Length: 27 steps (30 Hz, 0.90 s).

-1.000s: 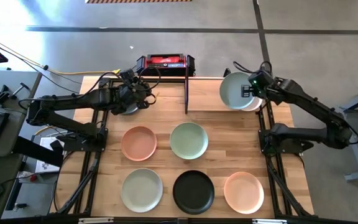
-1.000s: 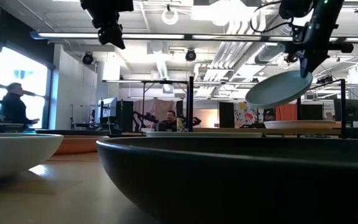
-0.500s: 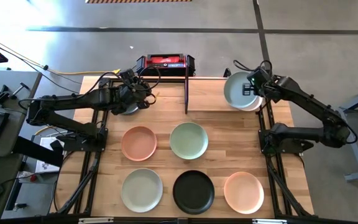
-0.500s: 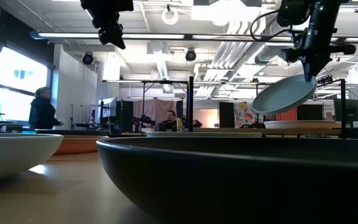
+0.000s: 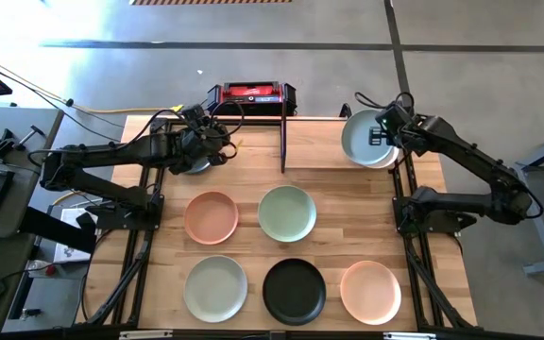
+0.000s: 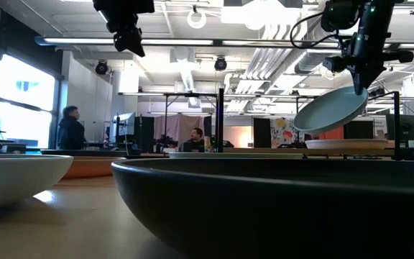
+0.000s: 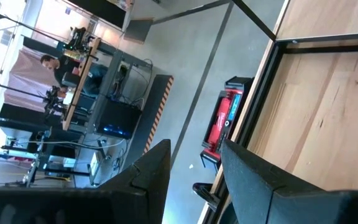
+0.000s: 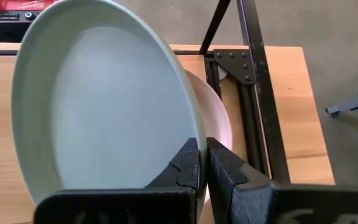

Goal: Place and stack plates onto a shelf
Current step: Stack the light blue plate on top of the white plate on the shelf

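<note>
The right claw (image 8: 202, 163) is pinched shut on the rim of a green plate (image 5: 359, 137), holding it in the air over the right end of the shelf (image 5: 319, 144). In the low view the green plate (image 6: 330, 110) hangs tilted, its free edge dipping lower than the gripped edge. Directly beneath it, flat on the shelf board, lies a pink plate (image 8: 217, 116); from above, only a sliver of this shows past the green one. So the target sits straight below the load, not off to a side, and I would judge that the next move is mostly a drop, with the tilt levelled out so the two plates nest.

The left claw (image 7: 194, 163) waits with fingers parted above the desk to the left of the shelf. Six more plates lie on the desk (image 5: 338, 231), well apart from the shelf.
</note>
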Each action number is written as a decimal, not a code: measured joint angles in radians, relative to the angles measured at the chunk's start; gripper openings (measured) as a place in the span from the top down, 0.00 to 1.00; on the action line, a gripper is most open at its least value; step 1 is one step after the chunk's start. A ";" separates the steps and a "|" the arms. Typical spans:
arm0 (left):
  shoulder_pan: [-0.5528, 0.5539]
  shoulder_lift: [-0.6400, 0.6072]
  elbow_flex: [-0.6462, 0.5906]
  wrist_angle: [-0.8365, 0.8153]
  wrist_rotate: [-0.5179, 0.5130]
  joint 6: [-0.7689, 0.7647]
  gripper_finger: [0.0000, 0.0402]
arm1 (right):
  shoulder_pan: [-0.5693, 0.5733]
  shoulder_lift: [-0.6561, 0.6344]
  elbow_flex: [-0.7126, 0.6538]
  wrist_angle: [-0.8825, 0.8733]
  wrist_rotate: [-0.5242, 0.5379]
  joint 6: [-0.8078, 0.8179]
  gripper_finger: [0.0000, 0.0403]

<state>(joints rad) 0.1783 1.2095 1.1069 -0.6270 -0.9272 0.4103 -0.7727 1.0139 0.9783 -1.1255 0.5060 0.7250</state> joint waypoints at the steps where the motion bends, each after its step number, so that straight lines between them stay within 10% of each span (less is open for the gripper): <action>1: 0.000 0.000 0.000 0.000 0.000 0.011 0.67 | 0.000 0.000 0.000 0.000 0.001 0.000 1.00; 12: 0.001 0.000 0.000 0.000 -0.001 0.046 0.67 | 0.000 0.000 0.000 -0.003 -0.009 -0.026 1.00; 27: 0.039 0.000 0.000 -0.004 -0.002 -0.053 0.67 | 0.034 -0.001 0.000 0.006 -0.284 0.158 1.00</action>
<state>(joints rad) 0.2173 1.2095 1.1069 -0.6312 -0.9294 0.3574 -0.7386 1.0130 0.9787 -1.1199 0.2225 0.8831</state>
